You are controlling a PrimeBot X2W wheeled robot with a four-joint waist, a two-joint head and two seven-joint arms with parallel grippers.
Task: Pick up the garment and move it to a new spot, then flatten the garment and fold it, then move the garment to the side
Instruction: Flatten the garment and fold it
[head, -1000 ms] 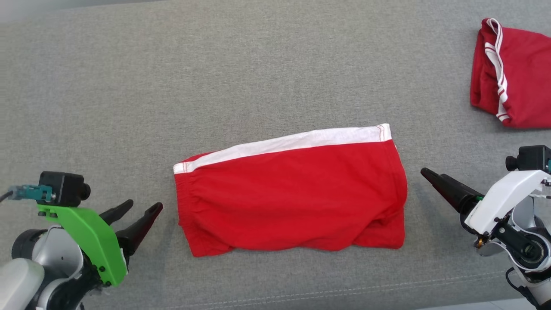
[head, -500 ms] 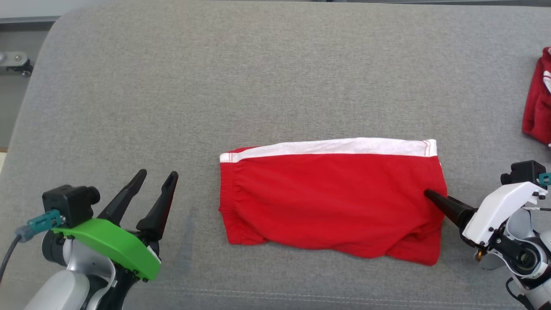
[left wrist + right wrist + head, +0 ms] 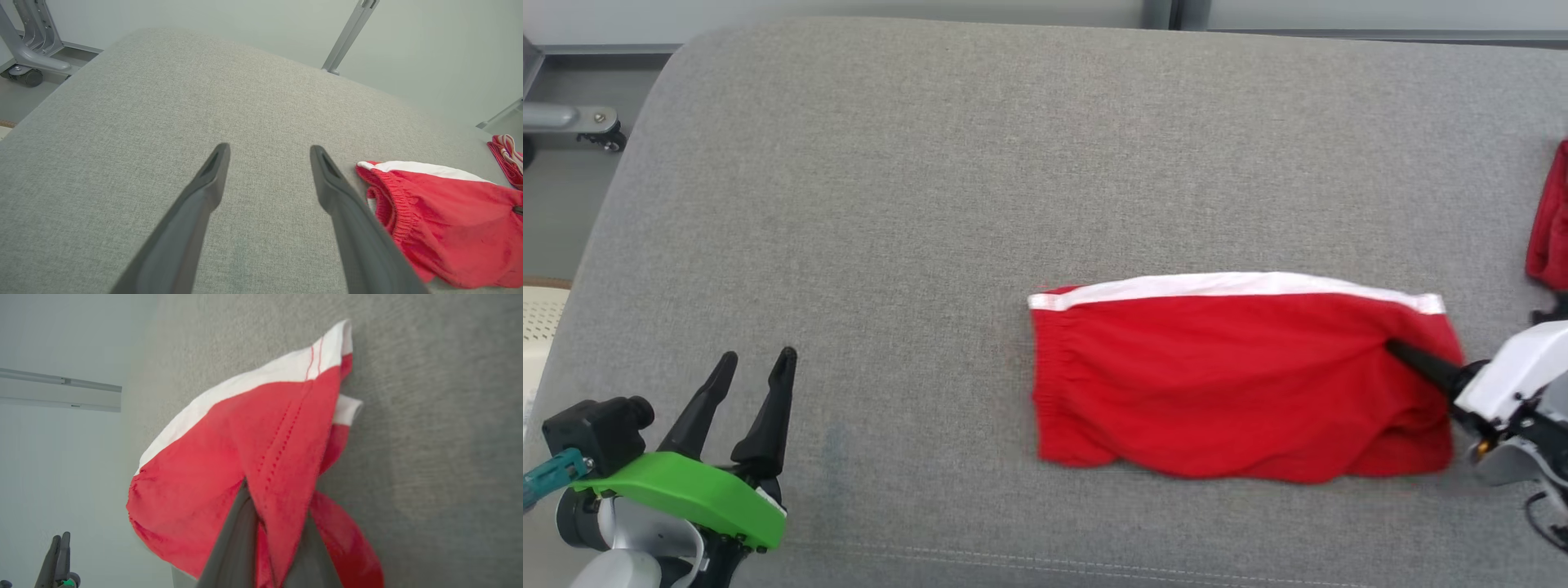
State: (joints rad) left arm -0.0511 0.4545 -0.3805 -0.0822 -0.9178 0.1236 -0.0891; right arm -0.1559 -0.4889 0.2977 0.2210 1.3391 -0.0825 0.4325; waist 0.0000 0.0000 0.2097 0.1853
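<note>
Clamped right gripper (image 3: 1395, 349) on right edge of folded red cloth garment with white band (image 3: 1217, 384), flat on grey upholstered surface (image 3: 931, 204), likely for dragging aside. Held left gripper (image 3: 756, 366) wide open, empty, well apart.

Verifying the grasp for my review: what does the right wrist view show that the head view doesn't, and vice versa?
Right wrist view: the right hand shut on a pinched fold of the red shorts. Head view: a second red garment at the right edge and a caster beyond the grey cushion. Shared: the shorts, the cushion, both hands, the left hand open.
</note>
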